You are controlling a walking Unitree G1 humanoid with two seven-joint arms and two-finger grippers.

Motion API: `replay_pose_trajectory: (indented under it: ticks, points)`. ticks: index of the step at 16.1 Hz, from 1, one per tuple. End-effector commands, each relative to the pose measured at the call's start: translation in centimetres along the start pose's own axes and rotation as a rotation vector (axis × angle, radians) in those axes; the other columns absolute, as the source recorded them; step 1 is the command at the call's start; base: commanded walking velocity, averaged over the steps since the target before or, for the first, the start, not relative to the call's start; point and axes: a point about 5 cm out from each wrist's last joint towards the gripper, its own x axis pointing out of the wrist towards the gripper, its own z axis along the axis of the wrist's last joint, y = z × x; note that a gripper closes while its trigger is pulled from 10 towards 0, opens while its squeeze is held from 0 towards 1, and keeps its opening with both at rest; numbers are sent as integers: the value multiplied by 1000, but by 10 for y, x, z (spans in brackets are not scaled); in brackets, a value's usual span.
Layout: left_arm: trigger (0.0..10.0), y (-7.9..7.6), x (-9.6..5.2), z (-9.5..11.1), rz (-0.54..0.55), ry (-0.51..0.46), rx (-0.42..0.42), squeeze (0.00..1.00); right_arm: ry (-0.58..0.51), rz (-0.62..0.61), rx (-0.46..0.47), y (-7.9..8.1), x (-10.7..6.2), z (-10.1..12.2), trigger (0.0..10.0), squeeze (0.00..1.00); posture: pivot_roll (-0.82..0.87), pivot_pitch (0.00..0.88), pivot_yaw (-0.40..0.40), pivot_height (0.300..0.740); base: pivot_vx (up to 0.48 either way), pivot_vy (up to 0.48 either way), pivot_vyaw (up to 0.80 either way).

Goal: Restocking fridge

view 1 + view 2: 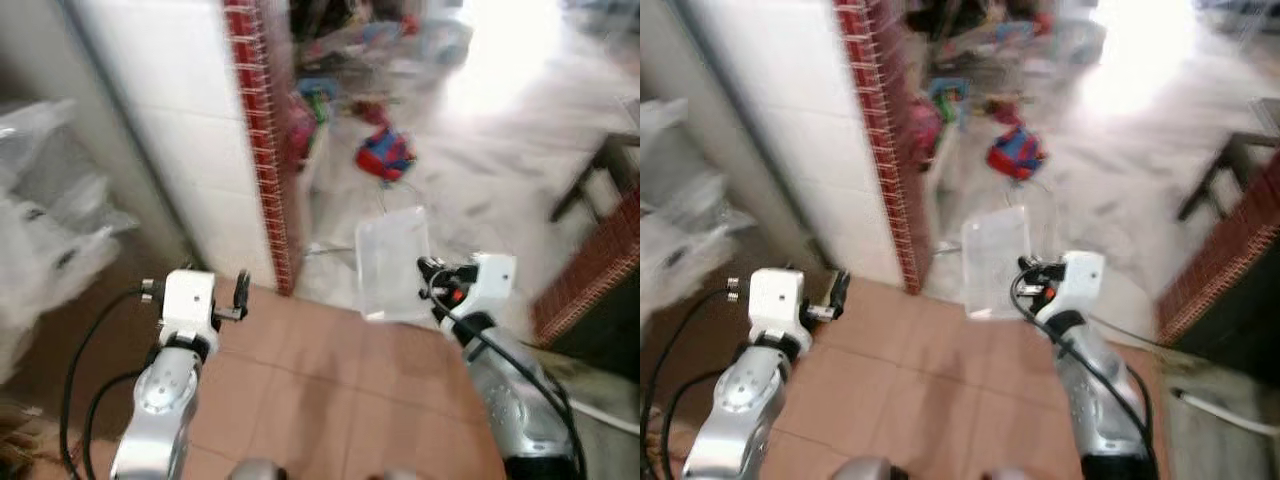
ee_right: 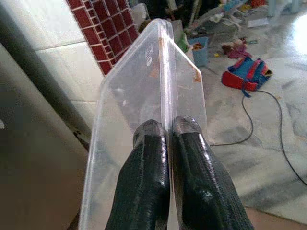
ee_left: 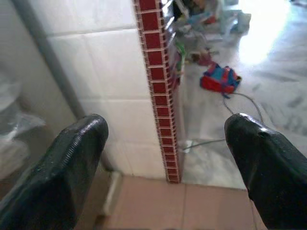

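Observation:
My right gripper (image 2: 168, 139) is shut on the edge of a clear plastic container (image 2: 144, 91), held up in front of me and seen again as a clear plastic container (image 1: 392, 262) just left of the right wrist (image 1: 480, 285). My left gripper (image 3: 168, 139) is open with nothing between its black fingers (image 3: 72, 158), and it points at a white tiled wall with a red tile edge (image 3: 156, 72). The left arm (image 1: 185, 310) is raised at the left.
A white tiled wall corner with a red tile strip (image 1: 262, 140) stands ahead. Beyond it, toys and a red and blue bag (image 1: 385, 153) litter a marble floor. Plastic bags (image 1: 40, 220) lie at the left. A dark table leg (image 1: 585, 180) and brick ledge (image 1: 590, 270) are at the right.

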Motion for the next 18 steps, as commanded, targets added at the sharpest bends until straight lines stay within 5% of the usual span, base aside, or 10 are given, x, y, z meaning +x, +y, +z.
replay_pose_trajectory:
  ticks: [1, 14, 18]
  points:
    - [10000, 0, 0, 1, -5, 0, 18, 0, 1, -5, 13, -1, 3, 1, 10000, 0, 33, 0, 18, 740, 0, 476, 413]
    - [10000, -10, 3, 1, -45, 8, 35, 0, -3, 9, -12, -3, 7, 5, 10000, 0, 22, 0, 14, 740, 0, 470, 708]
    - [10000, -10, 4, 4, -45, -17, 40, 0, -1, 1, -16, -5, 7, 5, 10000, 0, 24, 0, 8, 740, 0, 78, 109]
